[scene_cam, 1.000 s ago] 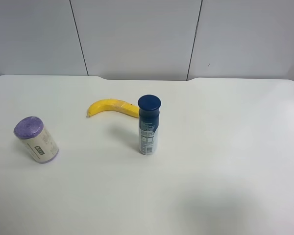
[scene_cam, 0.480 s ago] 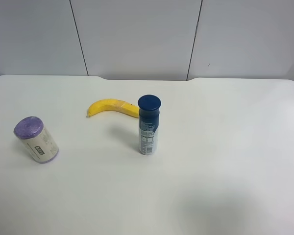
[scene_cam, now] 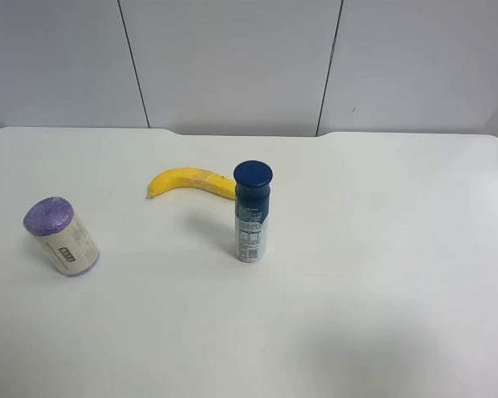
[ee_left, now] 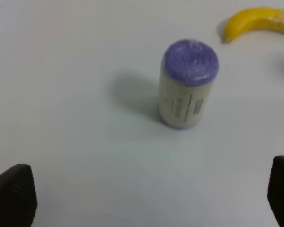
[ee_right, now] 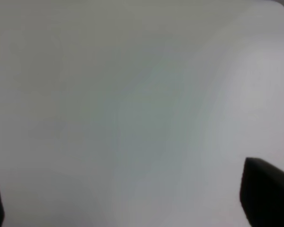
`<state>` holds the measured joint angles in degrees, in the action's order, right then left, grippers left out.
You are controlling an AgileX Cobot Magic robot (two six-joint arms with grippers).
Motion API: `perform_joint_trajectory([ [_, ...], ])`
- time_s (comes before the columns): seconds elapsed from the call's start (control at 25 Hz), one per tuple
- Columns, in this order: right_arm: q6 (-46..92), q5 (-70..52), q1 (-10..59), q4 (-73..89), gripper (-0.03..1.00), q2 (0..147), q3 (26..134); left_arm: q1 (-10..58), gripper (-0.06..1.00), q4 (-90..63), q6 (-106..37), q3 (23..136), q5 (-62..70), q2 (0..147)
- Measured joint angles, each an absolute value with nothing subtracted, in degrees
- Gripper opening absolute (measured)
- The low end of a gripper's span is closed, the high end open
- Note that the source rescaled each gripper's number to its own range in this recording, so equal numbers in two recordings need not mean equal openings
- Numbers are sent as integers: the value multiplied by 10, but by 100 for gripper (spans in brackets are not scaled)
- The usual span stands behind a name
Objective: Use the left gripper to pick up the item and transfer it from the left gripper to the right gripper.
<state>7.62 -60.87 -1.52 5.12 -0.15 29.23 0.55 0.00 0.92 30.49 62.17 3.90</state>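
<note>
The item, a stubby cream-white canister with a purple lid [scene_cam: 61,235], stands on the white table [scene_cam: 382,249] at the exterior high view's left. No arm shows in that view. In the left wrist view the canister [ee_left: 187,85] stands upright, apart from my left gripper [ee_left: 146,198]. That gripper is open and empty, with its black fingertips [ee_left: 12,194] wide apart at the frame's corners. My right gripper [ee_right: 132,198] is open over bare table, with only its black fingertips [ee_right: 267,191] showing.
A yellow banana [scene_cam: 189,182] lies behind a tall blue-capped bottle [scene_cam: 251,211] near the table's middle. The banana's end also shows in the left wrist view [ee_left: 258,21]. A grey panelled wall [scene_cam: 232,58] runs behind the table's far edge.
</note>
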Motion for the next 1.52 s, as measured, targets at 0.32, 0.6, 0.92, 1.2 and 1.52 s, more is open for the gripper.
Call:
perform_joint_trajectory([
  [0.32, 76, -609, -15, 51, 100, -2, 292, 5, 100, 3, 0, 396, 661, 246],
  [0.6, 76, -609, -15, 51, 100, -2, 292, 18, 100, 9, -10, 449, 648, 433],
  [0.92, 76, -609, -15, 51, 100, -2, 292, 118, 100, 75, 46, 507, 612, 619],
  [1.2, 76, -609, -15, 51, 100, -2, 292, 132, 100, 53, 50, 545, 578, 741],
  [1.52, 76, -609, -15, 51, 100, -2, 292, 132, 100, 33, 48, 549, 523, 813],
])
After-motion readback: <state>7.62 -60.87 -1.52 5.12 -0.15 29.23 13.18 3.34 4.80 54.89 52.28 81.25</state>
